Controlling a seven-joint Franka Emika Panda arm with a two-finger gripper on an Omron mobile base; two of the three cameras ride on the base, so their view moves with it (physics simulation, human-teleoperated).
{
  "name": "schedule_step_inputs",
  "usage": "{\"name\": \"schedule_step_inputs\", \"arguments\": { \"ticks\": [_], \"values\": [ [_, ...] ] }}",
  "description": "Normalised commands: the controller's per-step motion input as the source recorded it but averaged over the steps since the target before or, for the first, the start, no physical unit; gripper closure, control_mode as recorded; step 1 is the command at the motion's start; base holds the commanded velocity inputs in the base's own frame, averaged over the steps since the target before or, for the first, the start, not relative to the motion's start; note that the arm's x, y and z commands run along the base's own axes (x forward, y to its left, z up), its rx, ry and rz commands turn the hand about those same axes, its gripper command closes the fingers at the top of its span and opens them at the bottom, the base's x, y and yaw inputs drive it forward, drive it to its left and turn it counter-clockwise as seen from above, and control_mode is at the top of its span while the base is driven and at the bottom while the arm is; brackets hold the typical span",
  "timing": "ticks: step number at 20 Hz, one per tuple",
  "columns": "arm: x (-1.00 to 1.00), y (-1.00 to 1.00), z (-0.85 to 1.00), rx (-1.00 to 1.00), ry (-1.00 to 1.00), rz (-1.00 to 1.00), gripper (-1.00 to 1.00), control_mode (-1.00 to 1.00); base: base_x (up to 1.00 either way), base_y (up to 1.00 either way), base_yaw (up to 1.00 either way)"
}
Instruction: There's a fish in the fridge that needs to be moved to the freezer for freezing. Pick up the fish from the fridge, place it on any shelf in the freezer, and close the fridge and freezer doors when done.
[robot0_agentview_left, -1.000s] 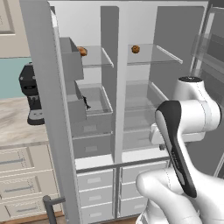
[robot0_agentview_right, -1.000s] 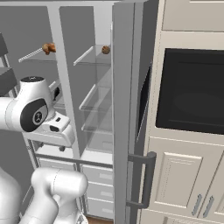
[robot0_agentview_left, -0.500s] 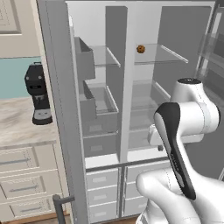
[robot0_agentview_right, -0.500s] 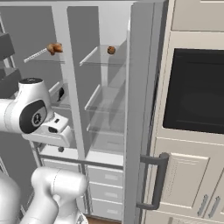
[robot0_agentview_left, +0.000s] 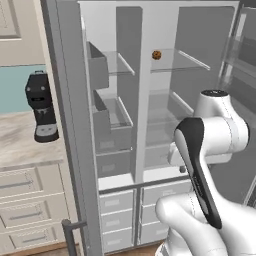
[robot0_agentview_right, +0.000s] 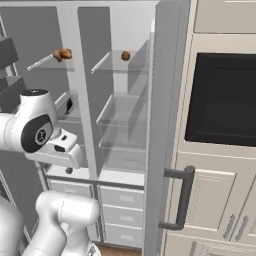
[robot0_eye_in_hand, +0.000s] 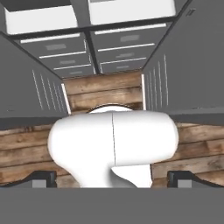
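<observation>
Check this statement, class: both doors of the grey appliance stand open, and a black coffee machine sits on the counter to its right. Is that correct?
One detail is wrong. The left base view shows the coffee machine on the counter to the left of the appliance, not its right. Both doors do stand open.

Both tall grey doors stand wide open: the freezer door (robot0_agentview_left: 70, 125) at left, the fridge door (robot0_agentview_right: 167, 125) at right. The narrow freezer (robot0_agentview_left: 112, 120) and wider fridge (robot0_agentview_left: 175, 100) show translucent glass shelves above grey drawers.
</observation>
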Motion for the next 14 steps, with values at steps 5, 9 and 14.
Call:
{"name": "schedule_step_inputs", "arguments": {
  "ticks": [5, 9, 14],
  "values": [
    [0.00, 0.00, 0.00, 0.00, 0.00, 0.00, -1.00, 1.00, -0.86, 0.00, 0.00],
    [0.00, 0.00, 0.00, 0.00, 0.00, 0.00, -1.00, 1.00, -0.67, 0.00, 0.00],
    [0.00, 0.00, 0.00, 0.00, 0.00, 0.00, -1.00, 1.00, -0.37, 0.04, 0.01]
  ]
}}
